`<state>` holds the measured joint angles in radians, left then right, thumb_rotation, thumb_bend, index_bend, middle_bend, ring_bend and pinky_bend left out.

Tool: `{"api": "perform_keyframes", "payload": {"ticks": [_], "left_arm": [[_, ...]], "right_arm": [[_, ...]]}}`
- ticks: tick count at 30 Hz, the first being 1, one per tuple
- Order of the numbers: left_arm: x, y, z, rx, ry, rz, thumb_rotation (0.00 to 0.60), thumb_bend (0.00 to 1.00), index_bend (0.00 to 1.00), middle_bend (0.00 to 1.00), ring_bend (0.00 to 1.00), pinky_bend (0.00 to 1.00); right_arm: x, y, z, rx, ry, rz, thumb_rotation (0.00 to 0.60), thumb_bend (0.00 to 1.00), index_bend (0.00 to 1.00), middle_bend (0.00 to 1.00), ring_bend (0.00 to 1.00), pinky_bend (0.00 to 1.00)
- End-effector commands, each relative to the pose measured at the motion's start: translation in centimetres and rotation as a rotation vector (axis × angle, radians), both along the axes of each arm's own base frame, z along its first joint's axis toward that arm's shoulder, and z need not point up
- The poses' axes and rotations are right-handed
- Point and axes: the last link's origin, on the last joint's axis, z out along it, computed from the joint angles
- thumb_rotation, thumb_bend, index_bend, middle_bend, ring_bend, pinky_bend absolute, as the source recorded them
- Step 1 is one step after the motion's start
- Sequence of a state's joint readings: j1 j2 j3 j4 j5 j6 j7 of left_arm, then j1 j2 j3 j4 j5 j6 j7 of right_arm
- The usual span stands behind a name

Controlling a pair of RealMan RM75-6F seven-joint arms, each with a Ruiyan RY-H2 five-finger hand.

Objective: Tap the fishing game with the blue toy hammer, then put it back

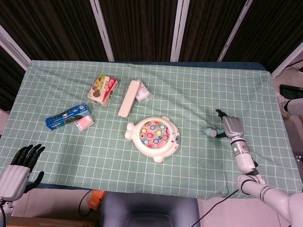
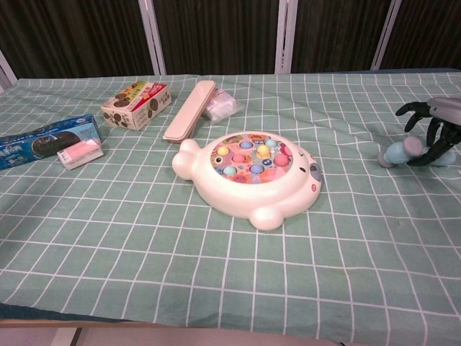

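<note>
The fishing game (image 1: 155, 134) (image 2: 252, 169), a white fish-shaped toy with coloured fish in its round top, sits mid-table. The blue toy hammer (image 1: 209, 132) (image 2: 397, 152) lies on the cloth at the right, head pointing toward the game. My right hand (image 1: 229, 126) (image 2: 434, 124) hovers over its handle with fingers spread; one finger is lifted clear, while others reach down beside the handle. My left hand (image 1: 20, 166) hangs off the table's near left corner, fingers apart and holding nothing; the chest view does not show it.
At the back left stand a cookie box (image 1: 103, 89) (image 2: 135, 104), a long beige case (image 1: 129, 98) (image 2: 189, 119) and a clear packet (image 1: 143, 93). A blue pack (image 1: 68, 116) (image 2: 45, 142) with a pink block (image 1: 84, 122) lies further left.
</note>
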<state>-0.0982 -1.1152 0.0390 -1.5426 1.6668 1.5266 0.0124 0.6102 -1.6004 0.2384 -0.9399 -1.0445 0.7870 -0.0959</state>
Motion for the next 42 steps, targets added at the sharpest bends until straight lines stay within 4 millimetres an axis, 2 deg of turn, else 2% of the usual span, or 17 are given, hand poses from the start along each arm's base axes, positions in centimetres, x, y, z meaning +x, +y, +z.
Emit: {"api": "perform_keyframes", "payload": {"ticks": [1, 23, 42], "left_arm": [[0.0, 0.0, 0.0, 0.0, 0.0, -0.001, 0.6, 0.41, 0.0, 0.07, 0.03, 0.1], [0.0, 0.2, -0.1, 0.0, 0.007, 0.004, 0.6, 0.41, 0.0, 0.07, 0.03, 0.1], [0.0, 0.3, -0.3, -0.003, 0.011, 0.007, 0.6, 0.41, 0.0, 0.07, 0.03, 0.1]], "right_arm": [[0.0, 0.0, 0.0, 0.0, 0.001, 0.001, 0.6, 0.32, 0.23, 0.35, 0.49, 0.55], [0.7, -1.1, -0.1, -0.02, -0.051, -0.022, 0.6, 0.32, 0.23, 0.35, 0.49, 0.55], [0.2, -1.6, -0.2, -0.02, -0.041, -0.046, 0.6, 0.32, 0.23, 0.35, 0.49, 0.55]]}}
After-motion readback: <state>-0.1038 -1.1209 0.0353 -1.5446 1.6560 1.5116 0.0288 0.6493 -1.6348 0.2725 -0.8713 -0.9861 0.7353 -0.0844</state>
